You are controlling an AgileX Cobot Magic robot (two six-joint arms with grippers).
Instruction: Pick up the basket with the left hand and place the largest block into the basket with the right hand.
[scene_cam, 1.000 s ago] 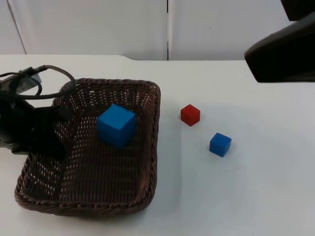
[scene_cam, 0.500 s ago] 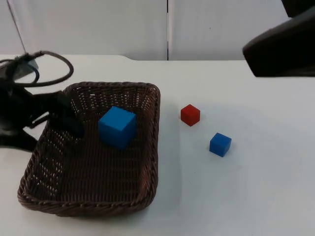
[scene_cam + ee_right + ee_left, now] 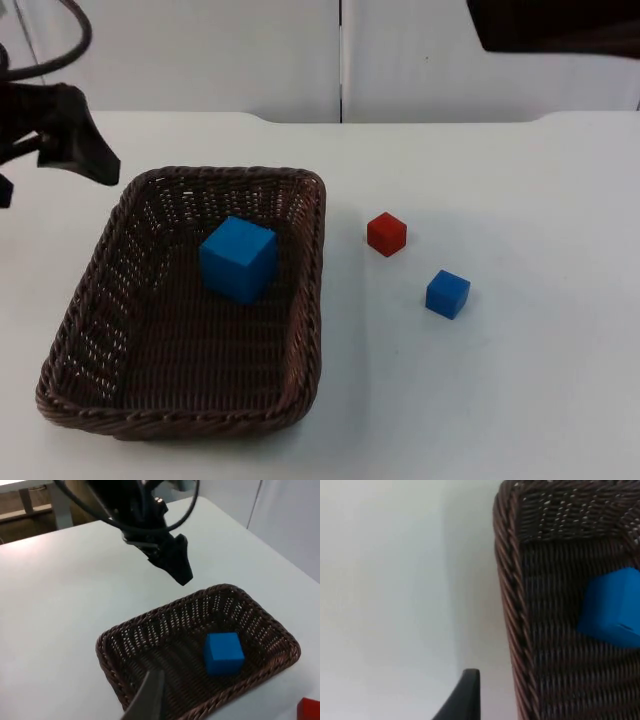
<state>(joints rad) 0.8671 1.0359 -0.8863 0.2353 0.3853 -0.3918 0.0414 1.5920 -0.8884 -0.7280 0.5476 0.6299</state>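
Top view shows the brown wicker basket resting flat on the white table, with the large blue block lying inside it toward the far end, so the placing half of the job looks done as far as the pictures tell. The small red block and the small blue block sit on the table beside the basket, apart from each other. The left gripper hangs above the table just off the basket's far left corner and grasps nothing; its fingers are parted, though they read as one dark shape here and in the right wrist view. In the left wrist view the basket's rim runs beside bare table, with the blue block partly cut off at the edge of the frame. The right arm is drawn up high at the far side, waiting; its gripper cannot be judged from the single fingertip seen in its own wrist view. What seems left, by my reading, is nothing but parking the arms, unless the basket should be held aloft
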